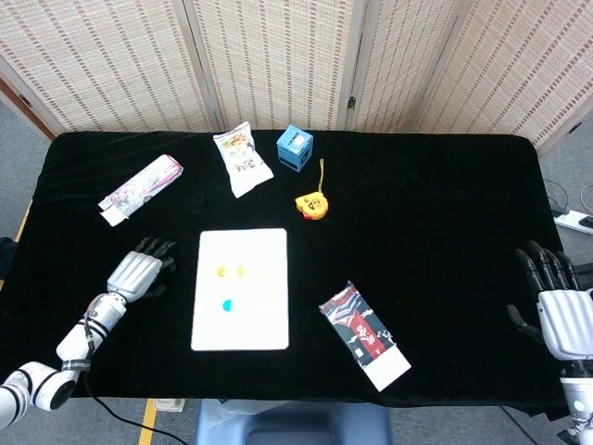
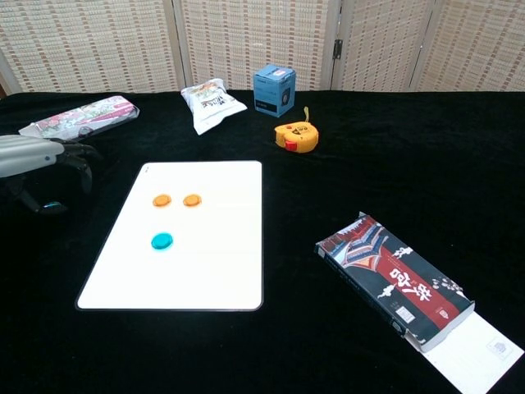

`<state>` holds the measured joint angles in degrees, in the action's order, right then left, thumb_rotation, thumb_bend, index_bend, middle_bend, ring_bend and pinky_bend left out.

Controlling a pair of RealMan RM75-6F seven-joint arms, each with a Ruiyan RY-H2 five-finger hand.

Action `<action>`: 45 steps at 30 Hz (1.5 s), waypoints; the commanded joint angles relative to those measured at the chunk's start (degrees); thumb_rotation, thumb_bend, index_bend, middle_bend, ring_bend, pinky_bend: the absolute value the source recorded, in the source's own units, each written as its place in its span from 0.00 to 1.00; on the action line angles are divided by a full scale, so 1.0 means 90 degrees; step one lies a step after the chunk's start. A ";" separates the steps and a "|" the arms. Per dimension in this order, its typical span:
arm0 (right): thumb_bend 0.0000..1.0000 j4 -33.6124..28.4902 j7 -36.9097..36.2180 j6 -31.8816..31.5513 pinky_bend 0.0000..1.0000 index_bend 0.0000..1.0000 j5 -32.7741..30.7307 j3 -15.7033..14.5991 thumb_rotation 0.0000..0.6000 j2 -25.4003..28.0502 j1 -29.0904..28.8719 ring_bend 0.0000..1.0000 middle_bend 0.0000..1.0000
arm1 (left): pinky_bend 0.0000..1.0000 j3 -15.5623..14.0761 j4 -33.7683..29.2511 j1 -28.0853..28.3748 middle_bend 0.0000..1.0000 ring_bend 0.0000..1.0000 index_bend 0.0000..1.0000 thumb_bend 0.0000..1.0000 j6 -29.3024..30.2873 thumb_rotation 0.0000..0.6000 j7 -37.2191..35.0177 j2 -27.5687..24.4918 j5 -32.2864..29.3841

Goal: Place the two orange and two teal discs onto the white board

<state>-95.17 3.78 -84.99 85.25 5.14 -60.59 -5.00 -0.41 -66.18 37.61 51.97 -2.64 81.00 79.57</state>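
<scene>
Hovering off the white board's (image 2: 205, 263) left edge, the left hand (image 1: 137, 272) arches empty over a teal disc (image 2: 52, 205) on the counter (image 1: 417, 195); two orange discs (image 2: 162, 199) and another teal disc (image 2: 162, 240) lie on the board. The right hand (image 1: 554, 301) is spread, empty.

Staged robot-test space, lab-like. Surface (image 1: 435, 213) draped in black cloth, backed by woven folding screen panels (image 1: 278, 56) acting as backdrop. Grey floor at edges, power strip (image 1: 576, 221) with cable on floor at right. Assorted small props laid out well apart: snack packet (image 1: 243, 159), blue box (image 1: 295, 147), yellow tape measure (image 1: 313, 205).
</scene>
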 commanded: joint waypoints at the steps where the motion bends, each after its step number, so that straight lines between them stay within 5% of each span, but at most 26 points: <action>1: 0.36 0.0001 -0.0001 0.0005 0.00 0.00 0.0008 0.0003 1.00 -0.0001 -0.0010 0.00 0.00 | 0.00 -0.0047 0.0371 -0.0162 0.10 0.00 0.42 0.42 -0.0027 1.00 -0.0256 0.0174 -0.0064; 19: 0.36 -0.0048 0.0010 -0.0117 0.00 0.00 0.0048 -0.0028 1.00 0.0025 0.0059 0.00 0.00 | 0.00 -0.0002 0.1333 -0.0325 0.10 0.00 0.42 0.42 -0.0060 1.00 -0.0587 0.0609 0.0068; 45: 0.36 -0.0071 0.0022 -0.0156 0.00 0.00 0.0066 -0.0032 1.00 0.0032 0.0085 0.00 0.00 | 0.00 0.0138 0.1738 -0.0349 0.12 0.00 0.51 0.43 -0.0075 1.00 -0.0818 0.0856 0.0173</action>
<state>-95.81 3.99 -86.39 85.84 4.85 -60.30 -4.24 0.80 -50.60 34.49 51.22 -9.92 88.64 81.06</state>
